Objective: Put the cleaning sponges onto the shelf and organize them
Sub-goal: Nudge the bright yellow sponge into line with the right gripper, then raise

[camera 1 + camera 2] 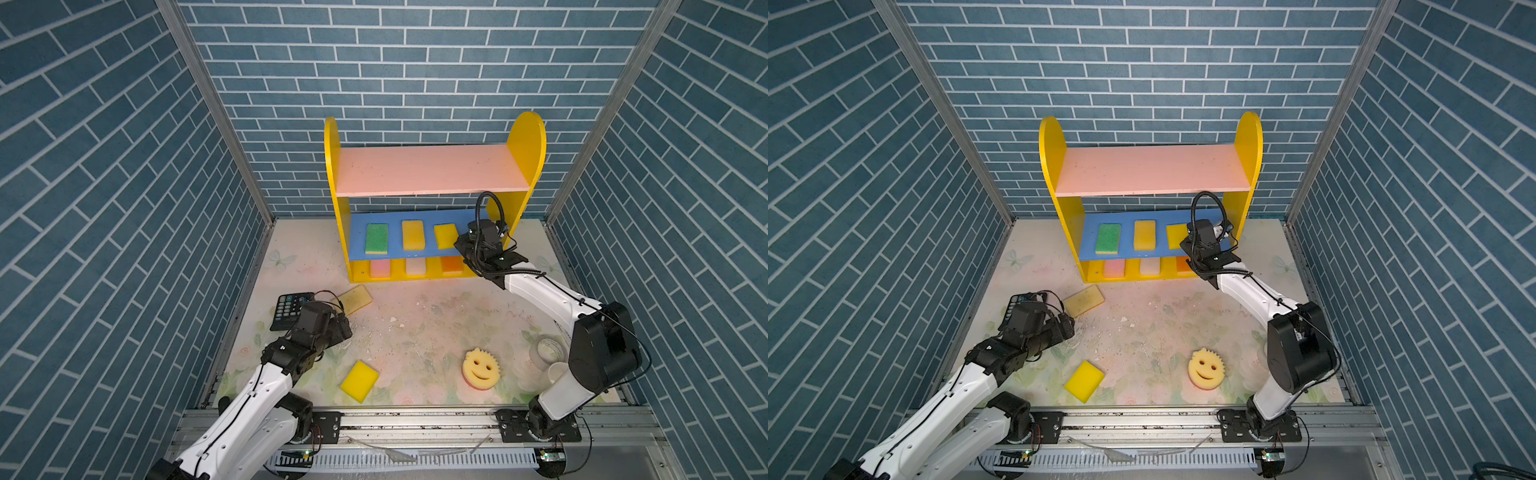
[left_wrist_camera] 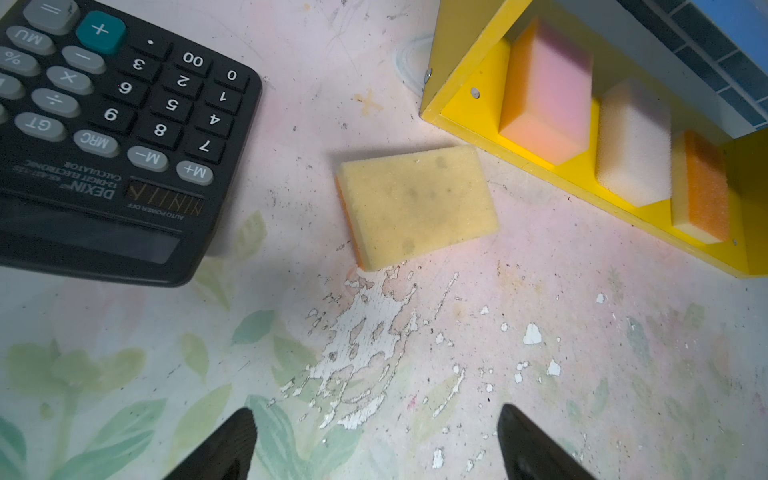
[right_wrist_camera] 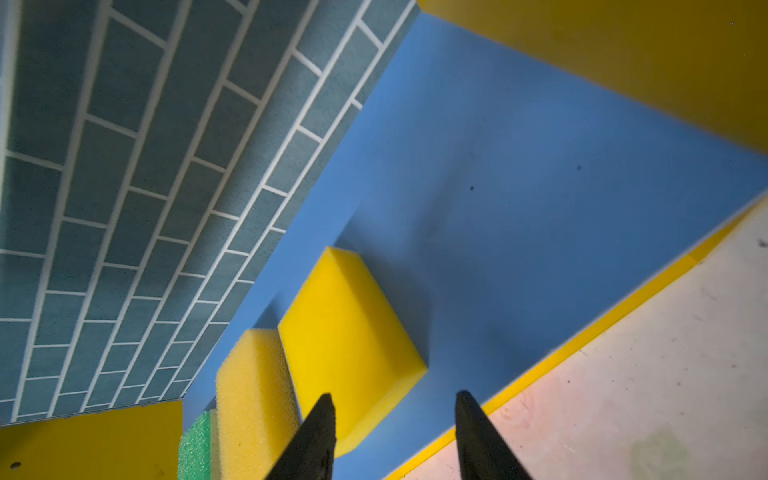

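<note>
**Right fingers** [image 3: 316,440]: parted and gripping nothing. Their tips stand over the near edge of a bright yellow sponge [image 3: 349,345], which lies flat on the blue middle board [image 3: 540,187] of the shelf [image 1: 525,153]. Beyond it on one side of the fingers sit a paler yellow sponge [image 3: 253,386] and then a green sponge [image 3: 197,449], the three in one row. On the fingers' other side you have bare blue board up to the yellow side panel [image 3: 623,62]. The pink top board [image 1: 424,170] sits close above the wrist. Judge a lift as tight, and a straight pull back over the bench [image 1: 436,324] as the freer exit.

**Left fingers** [image 2: 232,449]: spread wide and empty, low over the bench. Ahead of them a tan sponge [image 2: 417,205] lies flat, touching nothing. A black calculator [image 2: 108,116] lies near it on one side. Just past it is the shelf's base, which holds a pink sponge [image 2: 548,91], a whitish sponge [image 2: 633,141] and an orange sponge [image 2: 704,187] side by side.

**Progress, as you may judge it:** six sponges are shelved, three on the base and three on the middle board. Three lie loose:
- the tan one;
- a yellow sponge [image 1: 359,381], behind the left fingers;
- the smiley sponge [image 1: 481,368], behind the right fingers.

Both of the last two have open bench around them. The pink top board carries nothing and looks the likely place for these three.
</note>
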